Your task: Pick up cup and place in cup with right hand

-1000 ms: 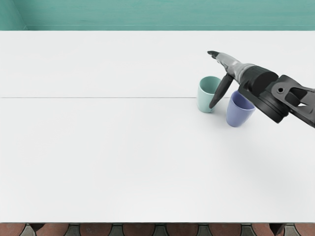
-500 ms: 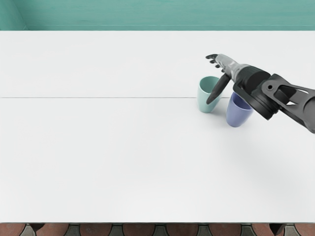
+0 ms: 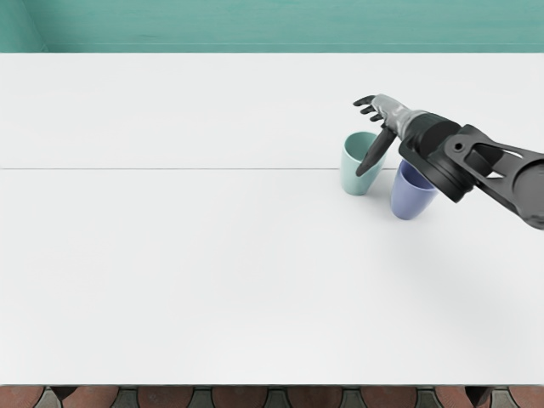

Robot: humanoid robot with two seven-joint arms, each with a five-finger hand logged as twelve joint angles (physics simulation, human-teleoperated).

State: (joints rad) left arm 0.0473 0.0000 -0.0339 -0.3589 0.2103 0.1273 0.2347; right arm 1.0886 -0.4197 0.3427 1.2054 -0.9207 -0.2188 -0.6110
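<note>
Right hand over two cups

The right hand [image 3: 393, 116], fingers [image 3: 365, 100] spread, extends its thumb across the teal cup's [image 3: 353, 174] opening in view. Just right and slightly nearer, the purple cup [image 3: 410, 202] stands upright on the white tabletop [image 3: 212, 272], partly hidden by the arm.

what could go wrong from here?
1. The right hand is open above the green cup, its thumb crossing in front of the cup's mouth; lowering it as is might clip the rim and tip the cup.
2. The blue cup stands close beside it, partly under the wrist, so a sideways move could knock it.
3. The hand and wrist hide part of both cups' rims in this view, so a misaligned grasp might go unnoticed.
</note>
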